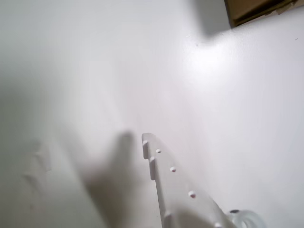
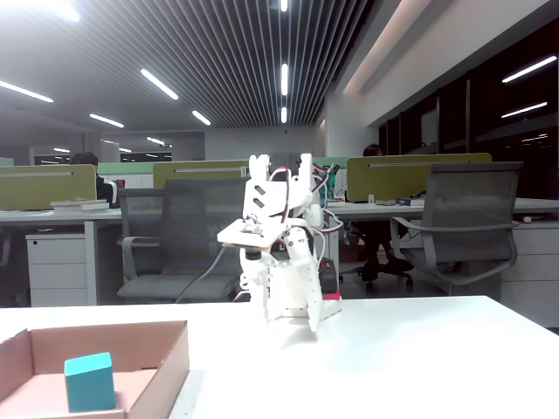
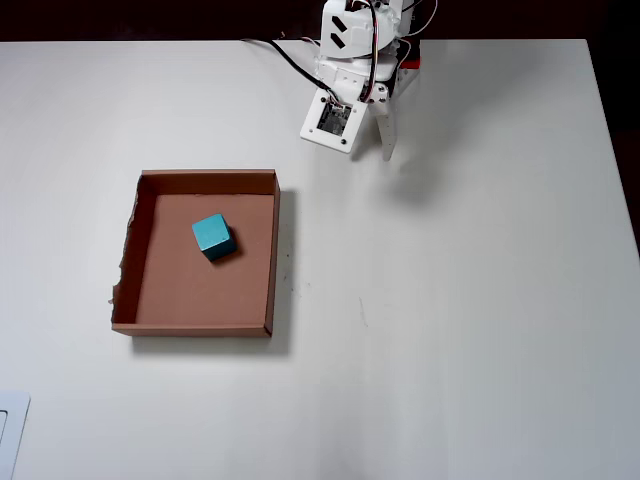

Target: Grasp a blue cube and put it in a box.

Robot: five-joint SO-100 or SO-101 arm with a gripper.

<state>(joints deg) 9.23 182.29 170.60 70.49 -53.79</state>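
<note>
The blue cube [image 3: 213,236] rests inside the brown cardboard box [image 3: 273,255], towards its upper middle in the overhead view. In the fixed view the cube [image 2: 89,381] stands in the box [image 2: 170,353] at the lower left. My gripper [image 3: 387,152] is folded back near the arm's base at the table's far edge, well away from the box, and holds nothing. Its jaws look open and point down at the table [image 2: 314,325]. The wrist view shows one white finger [image 1: 156,161] over bare table and a corner of the box [image 1: 247,9] at the top right.
The white table [image 3: 450,300] is bare to the right of the box in the overhead view. A white object's corner [image 3: 10,430] shows at the bottom left edge. Cables [image 3: 285,55] trail from the arm's base. Office chairs and desks stand behind the table.
</note>
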